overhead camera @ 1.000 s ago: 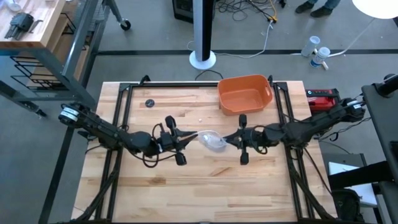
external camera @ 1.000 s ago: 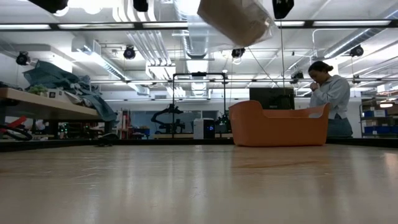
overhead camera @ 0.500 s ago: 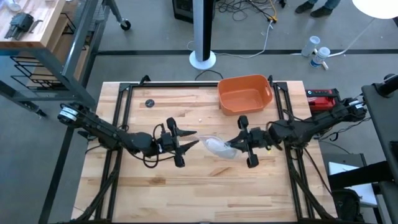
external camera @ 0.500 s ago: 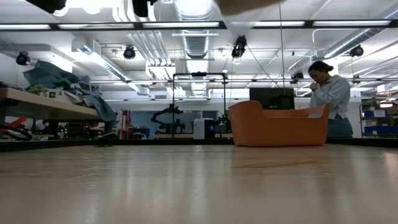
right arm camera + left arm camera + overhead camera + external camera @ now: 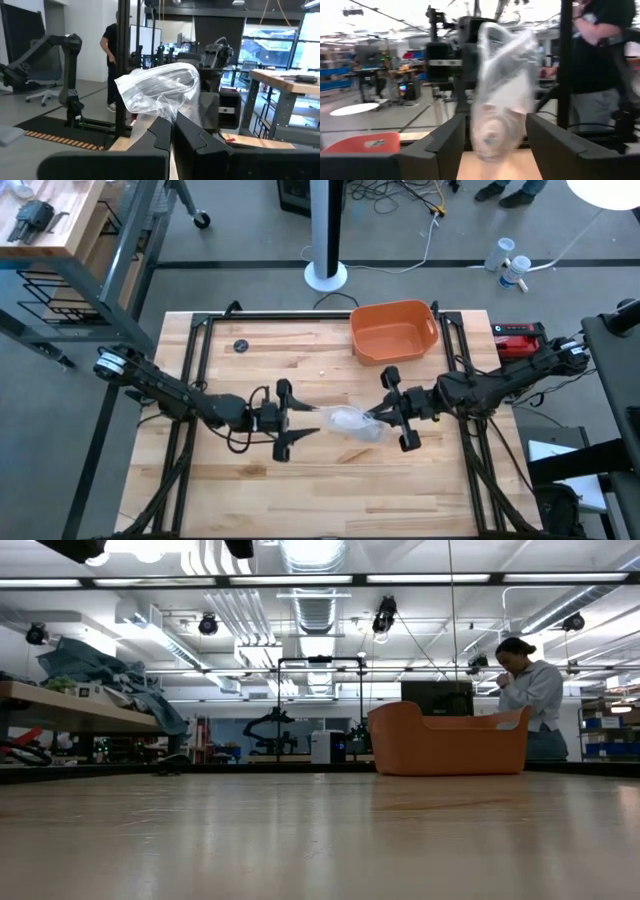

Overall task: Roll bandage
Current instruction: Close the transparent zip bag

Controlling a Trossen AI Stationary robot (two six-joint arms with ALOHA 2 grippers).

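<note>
Right now your right hand (image 5: 376,416) is pinched shut on a corner of the clear plastic wrapper (image 5: 350,423), which hangs in the air above the middle of the wooden surface (image 5: 330,490). Through the plastic in your left wrist view you can make out the bandage (image 5: 495,134), a pale rolled shape sitting low inside the wrapper, so it is carried by the right hand only by way of the bag. Your left hand (image 5: 305,427) stands wide, its fingers (image 5: 442,145) on either side of the wrapper and apart from it, just beside the bag on the side away from the right hand. Behind them, toward the far edge of the surface, the orange tub (image 5: 393,329) sits on its own, well apart from both hands, and you can see nothing lying in it
</note>
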